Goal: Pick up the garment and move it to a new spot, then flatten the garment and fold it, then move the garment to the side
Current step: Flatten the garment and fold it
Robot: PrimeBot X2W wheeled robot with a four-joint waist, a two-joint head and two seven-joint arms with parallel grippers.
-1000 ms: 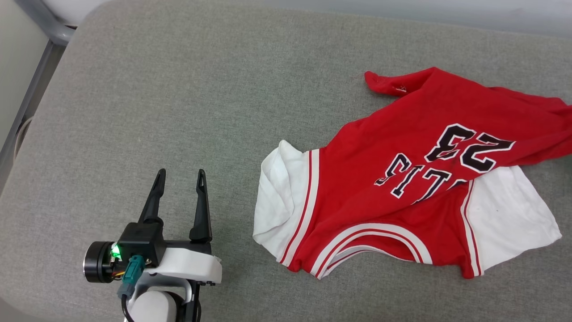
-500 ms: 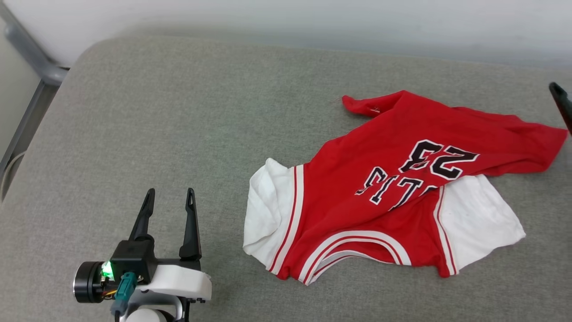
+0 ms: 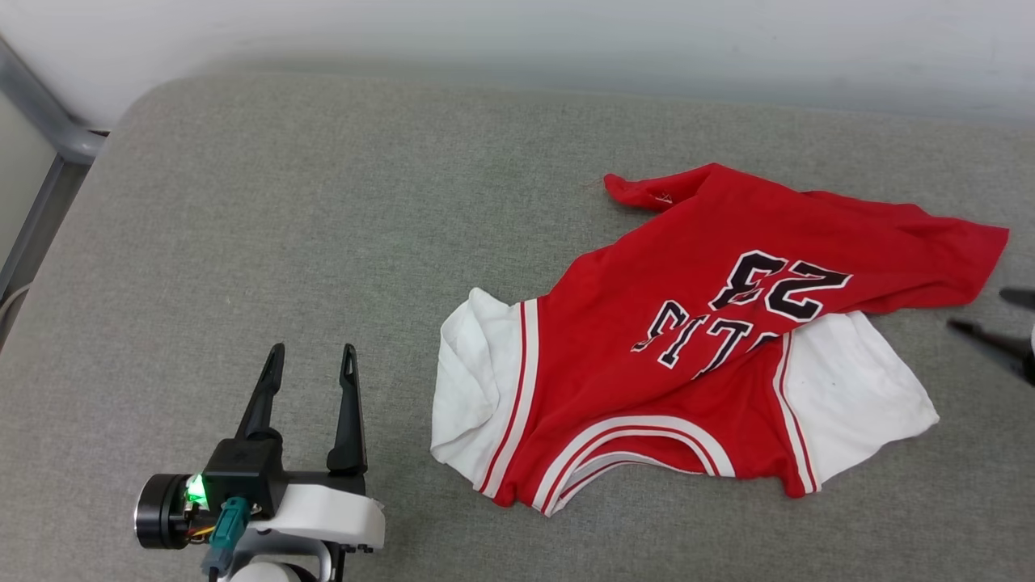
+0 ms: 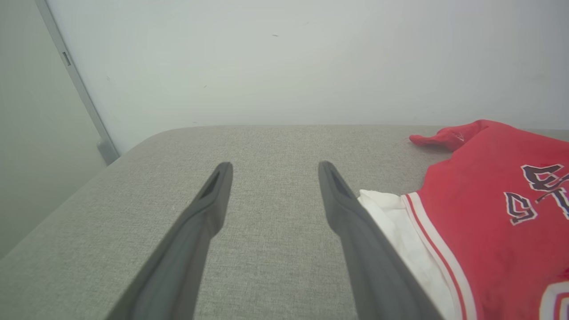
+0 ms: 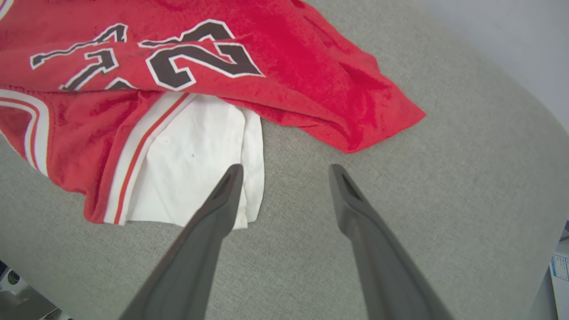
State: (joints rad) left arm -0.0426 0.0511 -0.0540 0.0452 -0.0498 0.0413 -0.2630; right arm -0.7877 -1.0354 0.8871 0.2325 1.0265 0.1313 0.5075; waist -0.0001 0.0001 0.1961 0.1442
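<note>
The garment (image 3: 687, 339) is a red jersey with white sleeves, striped trim and black "23" lettering. It lies crumpled on the grey cushion (image 3: 323, 202), collar toward me. My left gripper (image 3: 312, 356) stands open and empty at the lower left, a short way left of the garment's white sleeve (image 3: 469, 380). In the left wrist view the gripper (image 4: 274, 166) points at the bare cushion, with the garment (image 4: 489, 200) to its right. My right gripper (image 3: 982, 311) is open at the right edge, just off the garment's red hem corner. From the right wrist, that gripper (image 5: 285, 169) hovers above the other white sleeve (image 5: 195, 160).
A pale wall (image 3: 517, 32) runs along the back of the cushion. A grey metal post (image 3: 40, 129) stands at the far left past the cushion's rounded corner. The cushion's right edge (image 5: 546, 146) curves down close to my right gripper.
The head camera has shifted. My right gripper has come into view and risen at the right edge, open. The garment's red hem corner lies free on the cushion. The left gripper is unchanged.
</note>
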